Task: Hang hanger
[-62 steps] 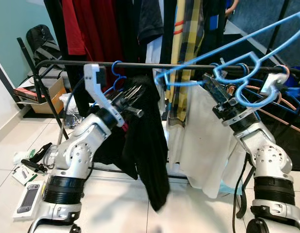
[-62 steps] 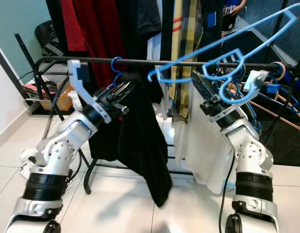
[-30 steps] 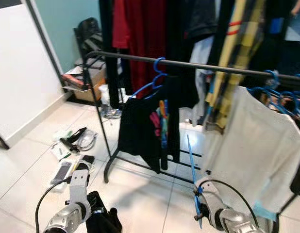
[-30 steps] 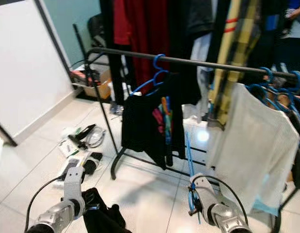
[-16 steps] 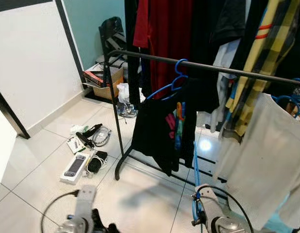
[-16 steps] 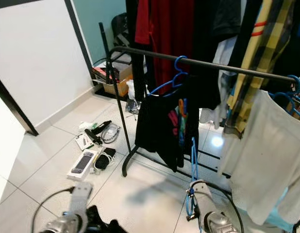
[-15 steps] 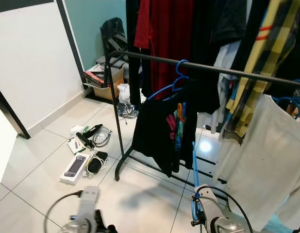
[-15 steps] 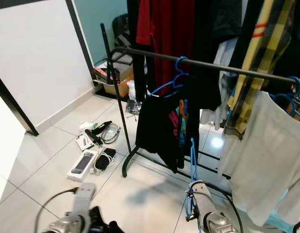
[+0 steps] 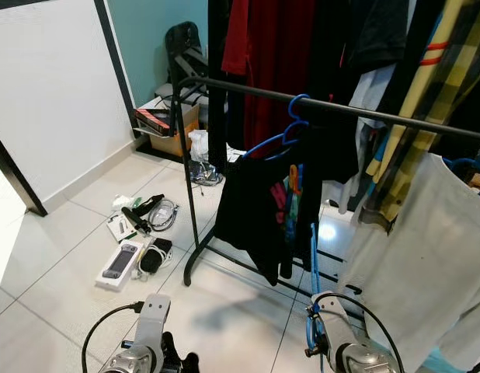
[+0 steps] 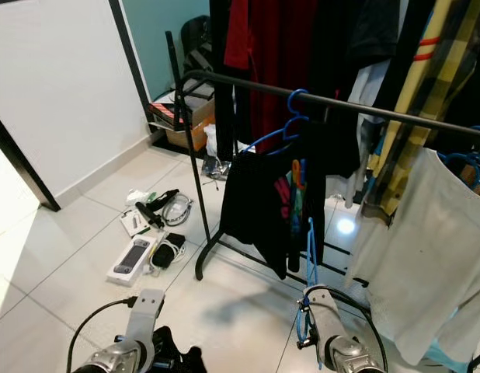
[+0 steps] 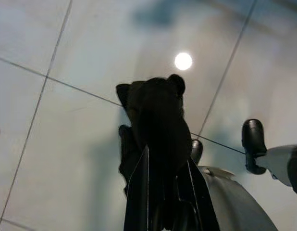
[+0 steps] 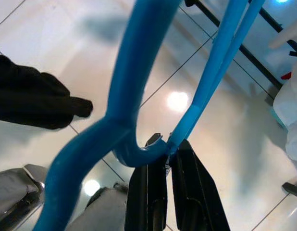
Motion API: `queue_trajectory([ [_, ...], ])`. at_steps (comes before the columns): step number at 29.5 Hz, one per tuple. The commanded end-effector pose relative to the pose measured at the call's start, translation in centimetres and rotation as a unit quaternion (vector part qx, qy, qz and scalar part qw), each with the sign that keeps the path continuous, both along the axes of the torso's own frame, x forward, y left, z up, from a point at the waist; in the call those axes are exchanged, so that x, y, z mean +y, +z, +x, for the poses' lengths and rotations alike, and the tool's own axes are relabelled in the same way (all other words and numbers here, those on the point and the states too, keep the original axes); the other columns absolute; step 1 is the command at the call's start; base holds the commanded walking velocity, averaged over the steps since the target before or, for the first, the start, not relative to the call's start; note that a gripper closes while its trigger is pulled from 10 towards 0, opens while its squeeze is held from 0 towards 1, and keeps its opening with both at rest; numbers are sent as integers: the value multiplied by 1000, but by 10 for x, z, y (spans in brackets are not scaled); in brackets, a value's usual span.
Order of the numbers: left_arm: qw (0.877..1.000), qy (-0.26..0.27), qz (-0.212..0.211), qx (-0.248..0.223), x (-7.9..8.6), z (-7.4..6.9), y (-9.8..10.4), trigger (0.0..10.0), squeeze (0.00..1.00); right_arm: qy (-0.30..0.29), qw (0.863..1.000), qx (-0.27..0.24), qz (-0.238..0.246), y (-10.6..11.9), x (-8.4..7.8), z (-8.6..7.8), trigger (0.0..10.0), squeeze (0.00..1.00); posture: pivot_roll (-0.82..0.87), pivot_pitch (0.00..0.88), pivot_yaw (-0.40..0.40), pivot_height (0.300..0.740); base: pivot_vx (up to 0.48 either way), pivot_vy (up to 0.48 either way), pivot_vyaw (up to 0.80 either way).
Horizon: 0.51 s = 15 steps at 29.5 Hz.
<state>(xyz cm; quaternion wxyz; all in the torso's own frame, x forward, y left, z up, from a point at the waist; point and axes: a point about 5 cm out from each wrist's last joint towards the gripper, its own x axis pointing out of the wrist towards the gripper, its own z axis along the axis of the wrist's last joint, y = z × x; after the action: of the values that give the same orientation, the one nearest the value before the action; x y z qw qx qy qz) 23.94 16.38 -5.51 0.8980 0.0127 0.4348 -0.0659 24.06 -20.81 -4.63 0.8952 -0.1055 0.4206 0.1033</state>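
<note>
A black rail crosses the rack, and a blue hanger on it carries a black shirt. Low at the bottom right, my right gripper is shut on a second, bare blue hanger, pinching its bar near the hook. That hanger stands upright above the right wrist, well below the rail. At the bottom left, my left gripper is shut on a bunched black garment well above the floor tiles.
Boxes, a handheld console and cables litter the floor left of the rack's leg. A white shirt and a yellow plaid garment hang at right. A white wall runs along the left.
Both arms have dropped from the rail, each still gripping its load. The camera has turned left and pulled back. Over the last half second the view and both grippers shift slightly.
</note>
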Motion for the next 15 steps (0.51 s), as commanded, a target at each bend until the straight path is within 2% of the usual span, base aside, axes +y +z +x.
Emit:
queue_trajectory([
  [1, 1000, -9, 7, 8, -1, -4, -3, 10000, 0, 3, 1000, 0, -1, -1, 3, -1, 10000, 0, -3, 0, -2, 740, 0, 0, 781],
  [9, 1000, 2, 21, 7, 2, -3, -2, 10000, 0, 6, 1000, -2, 0, -1, 4, 0, 10000, 0, -1, 0, -2, 740, 0, 0, 780],
  [15, 998, 39, 38, 3, 12, 1, 0, 10000, 0, 10, 1000, -4, 0, 0, 7, 2, 10000, 0, 3, 0, 1, 740, 0, 0, 775],
])
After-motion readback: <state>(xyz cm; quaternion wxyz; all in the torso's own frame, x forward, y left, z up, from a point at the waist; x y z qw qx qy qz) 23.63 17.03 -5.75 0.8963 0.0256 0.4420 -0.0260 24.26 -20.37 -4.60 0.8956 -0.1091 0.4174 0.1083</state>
